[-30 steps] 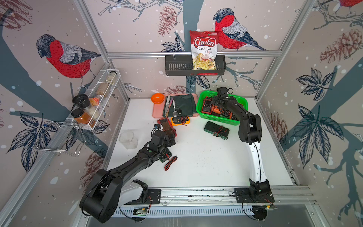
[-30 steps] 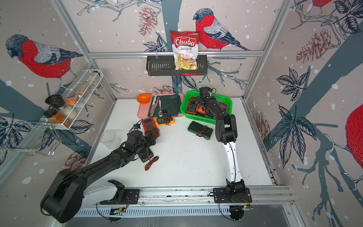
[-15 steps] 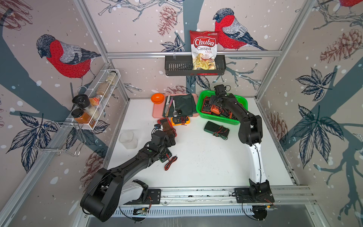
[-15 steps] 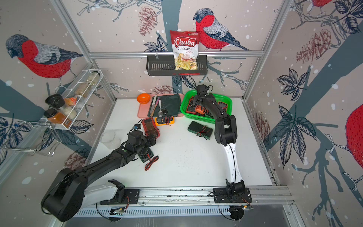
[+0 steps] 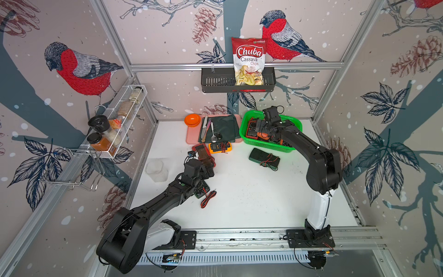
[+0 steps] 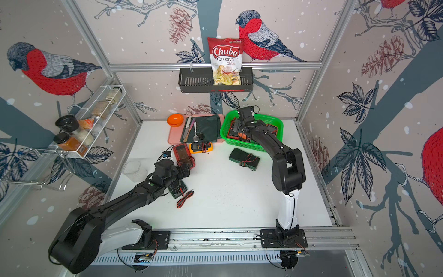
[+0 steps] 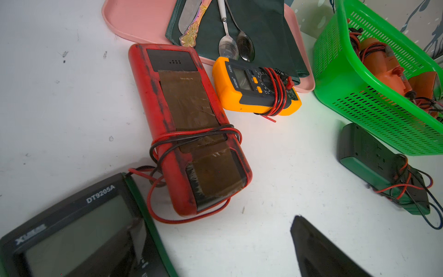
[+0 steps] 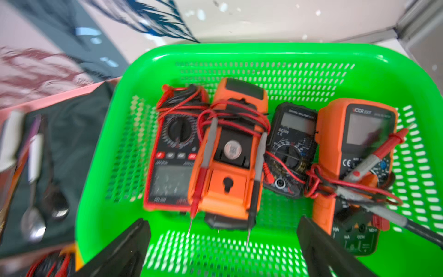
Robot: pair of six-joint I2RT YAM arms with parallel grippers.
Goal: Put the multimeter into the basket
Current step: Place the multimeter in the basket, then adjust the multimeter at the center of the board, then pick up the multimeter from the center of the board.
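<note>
Over the basket (image 5: 266,145) at one o'clock on the counter (image 5: 251,203), both top views show the right pincer (image 5: 262,126) spread, empty; the left pincer (image 5: 209,167), nearer, hovers at the red multimeter (image 5: 202,153), whose long axis runs eleven-to-five. Left wrist: jaws apart, nothing between, other meters and the pink tray close around the meter. Right wrist: other meters (image 8: 227,167) lie inside.

Robot lab cell, aluminium frame (image 5: 235,64), bird-print walls (image 5: 167,28)

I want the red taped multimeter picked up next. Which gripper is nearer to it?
Left. The left gripper hovers open right at one end of the red multimeter. The right gripper is open above the green basket, well away from it.
</note>
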